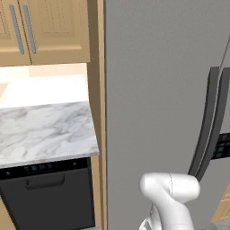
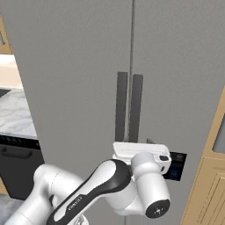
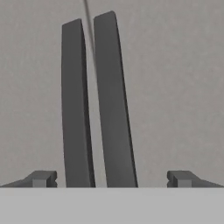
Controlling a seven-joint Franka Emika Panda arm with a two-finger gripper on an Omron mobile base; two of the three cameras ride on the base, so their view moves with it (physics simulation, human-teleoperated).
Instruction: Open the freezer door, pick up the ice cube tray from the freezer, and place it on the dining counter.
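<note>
The hand (image 3: 112,179) is spread wide, holding nothing, facing both dark handles. The freezer door (image 2: 180,88), shut, carries the button panel (image 2: 176,165). Risk: its handle (image 3: 114,100) sits just beside the twin door's handle (image 3: 75,105), so the fingers may close on both or on the wrong one.

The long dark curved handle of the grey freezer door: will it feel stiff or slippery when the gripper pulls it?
Probably stiff: the long dark curved handle looks like one solid bar. Perhaps slippery, as its surface looks smooth. The tall grey freezer door is large, so it likely swings heavily.
</note>
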